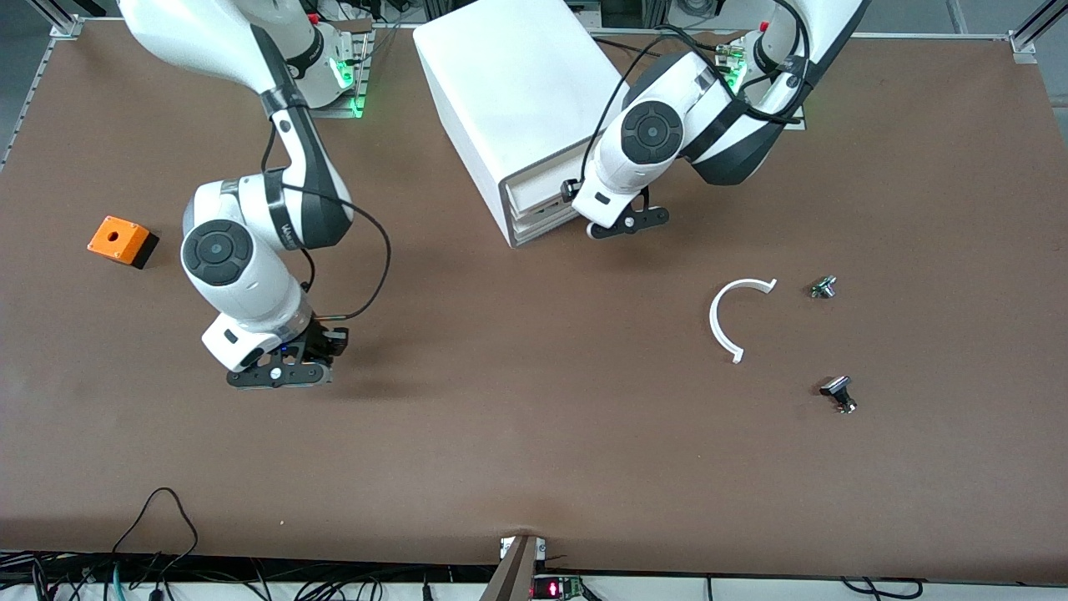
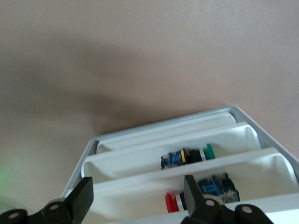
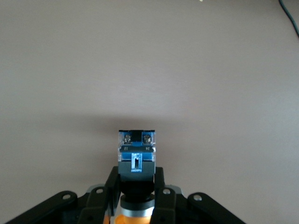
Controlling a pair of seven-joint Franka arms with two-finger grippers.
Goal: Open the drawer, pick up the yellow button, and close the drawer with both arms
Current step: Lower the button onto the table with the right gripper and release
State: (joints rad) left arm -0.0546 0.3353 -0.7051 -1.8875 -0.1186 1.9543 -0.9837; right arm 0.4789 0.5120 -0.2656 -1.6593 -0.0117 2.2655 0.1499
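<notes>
Brown table (image 1: pixel 534 434): carries a white cabinet (image 1: pixel 509 92) between the two arm bases.
Right gripper (image 3: pixel 136 196): high over bare table toward the right arm's end, fingers clamped on the button (image 3: pixel 135 158) (blue body out front, orange cap at the jaws).
Left gripper (image 2: pixel 135 198): at the cabinet front, fingers spread, holding nothing.
Drawer (image 2: pixel 154 191): stands pulled out under the left gripper; a red-capped button (image 2: pixel 172 203) lies inside.
Orange cube (image 1: pixel 122 240): near the right arm.
</notes>
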